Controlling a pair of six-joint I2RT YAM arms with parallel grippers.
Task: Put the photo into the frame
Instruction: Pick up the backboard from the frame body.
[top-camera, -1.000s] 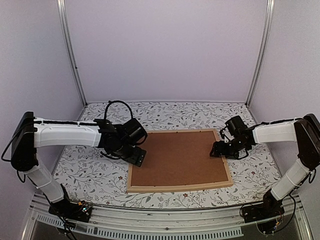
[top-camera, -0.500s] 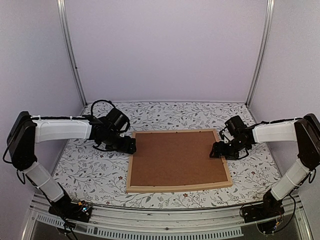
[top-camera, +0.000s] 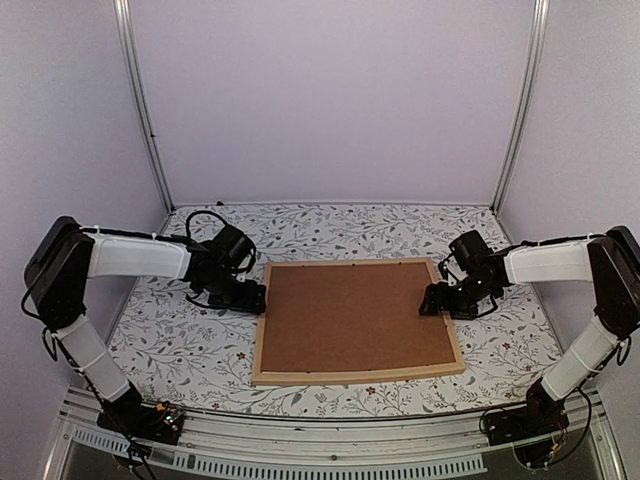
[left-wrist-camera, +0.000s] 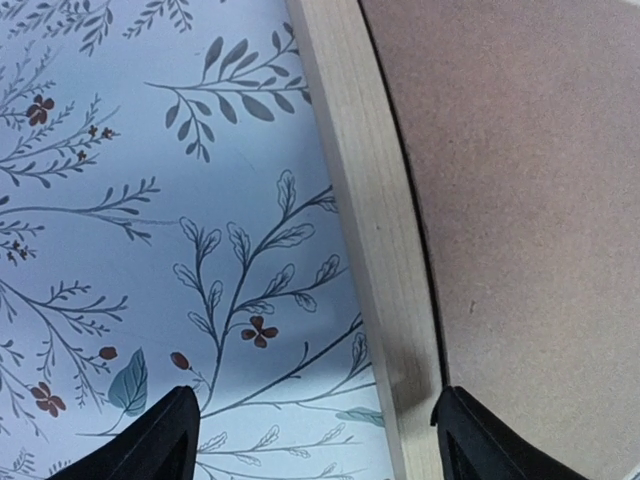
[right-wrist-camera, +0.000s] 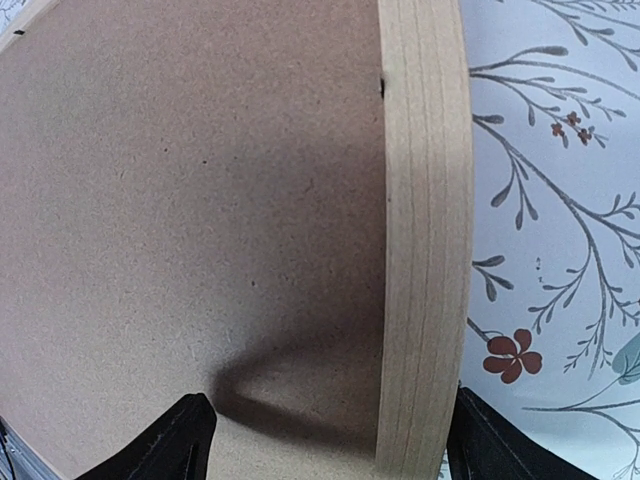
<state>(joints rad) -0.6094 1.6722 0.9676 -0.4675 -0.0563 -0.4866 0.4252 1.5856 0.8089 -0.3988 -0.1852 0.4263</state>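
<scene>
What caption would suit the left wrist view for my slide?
Open left jaws straddle a wooden bar of the frame, between the brown backing board and the floral table cover.

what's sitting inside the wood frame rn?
A plain brown backing board fills the frame opening. No photo shows; anything beneath the board is covered.

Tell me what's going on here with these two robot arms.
A wooden frame lies flat on the flowery table, with a brown backing board sitting in it. The left arm has its open jaws over the frame's left bar, and the right arm has open jaws over the right bar. Neither is gripping. No photo is in sight.
</scene>
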